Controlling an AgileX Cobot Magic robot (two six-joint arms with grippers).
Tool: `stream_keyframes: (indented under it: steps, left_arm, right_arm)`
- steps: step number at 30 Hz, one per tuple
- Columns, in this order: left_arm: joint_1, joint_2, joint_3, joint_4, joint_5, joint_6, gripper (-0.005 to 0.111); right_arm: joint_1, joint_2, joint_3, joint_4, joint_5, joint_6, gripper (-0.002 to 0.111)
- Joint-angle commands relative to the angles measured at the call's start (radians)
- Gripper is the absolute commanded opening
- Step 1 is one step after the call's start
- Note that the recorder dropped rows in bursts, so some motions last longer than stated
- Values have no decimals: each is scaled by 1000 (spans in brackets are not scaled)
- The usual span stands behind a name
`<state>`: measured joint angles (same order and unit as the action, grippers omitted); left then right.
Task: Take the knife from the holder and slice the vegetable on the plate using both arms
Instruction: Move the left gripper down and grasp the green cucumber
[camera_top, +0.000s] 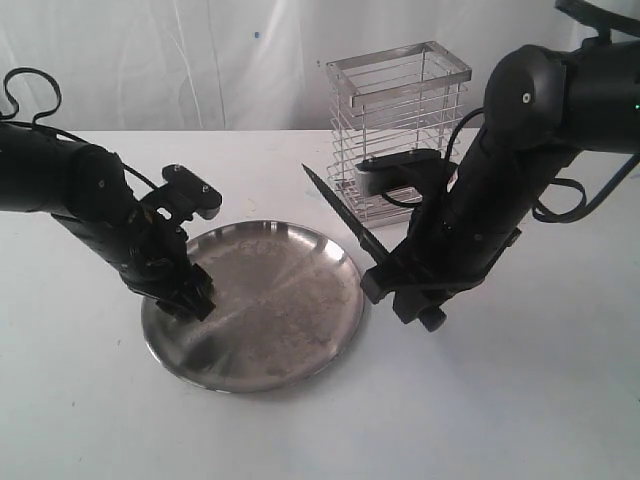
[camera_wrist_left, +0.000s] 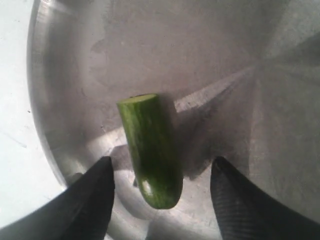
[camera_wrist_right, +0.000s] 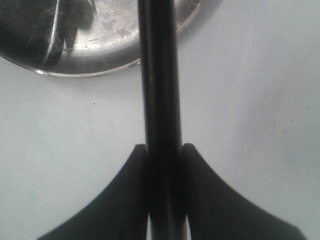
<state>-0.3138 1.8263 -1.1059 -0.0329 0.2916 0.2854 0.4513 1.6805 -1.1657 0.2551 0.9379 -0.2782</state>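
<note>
**Exterior view:** On a white desk (camera_top: 520, 400), the plate (camera_top: 280, 290) sits about midway back, left of centre. The holder (camera_top: 400, 130) stands upright towards the back edge, with the pale backdrop (camera_top: 200, 60) visible through its wire bars. The left arm (camera_top: 80, 200) reaches down so that the left gripper (camera_top: 190, 295) is on the plate's left side, just inside the rim. From here the gripper hides whatever lies beneath it. The right arm (camera_top: 520, 170) leans in from the right. The right gripper (camera_top: 385, 270) hangs beside the plate's right rim and is clamped on the knife (camera_top: 345, 215). The dark blade points up and back, towards the holder, and its tip is clear of the bars. The handle is lost against the black gripper.

**Left wrist view:** The vegetable (camera_wrist_left: 152, 150) lies in the plate (camera_wrist_left: 225, 75) near the rim, with its pale cut face in view at its upper end. The left gripper (camera_wrist_left: 162, 165) is spread wide, and its fingers (camera_wrist_left: 85, 205) stand on either side of the vegetable, touching neither side. A strip of desk (camera_wrist_left: 15, 100) shows beyond the rim.

**Right wrist view:** The right gripper (camera_wrist_right: 162, 150) has its fingers (camera_wrist_right: 125, 200) closed tight on the knife (camera_wrist_right: 160, 75). The knife runs straight out over the desk (camera_wrist_right: 250, 125) and crosses the rim of the plate (camera_wrist_right: 100, 50). Its far end is cut off by the frame. Dark, blurred reflections fill the plate's surface.
</note>
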Motion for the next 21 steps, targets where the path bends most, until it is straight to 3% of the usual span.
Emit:
stream_keyframes:
  steps: [1, 6, 9, 15, 21]
  left_arm:
    - [-2, 12, -2, -15, 21, 6, 60]
    - [-2, 39, -2, -15, 23, 11, 60]
    - [-2, 49, -2, -15, 23, 31, 52]
    - [-2, 45, -2, -15, 9, 39, 0]
    - [-2, 47, -36, -29, -2, 246, 0]
  right_arm:
    - [-4, -3, 1, 5, -12, -10, 0]
    - [-4, -3, 1, 5, -12, -10, 0]
    - [-4, -3, 1, 5, -9, -10, 0]
    - [-4, -3, 1, 5, -9, -10, 0]
    - [-4, -3, 1, 6, -9, -8, 0]
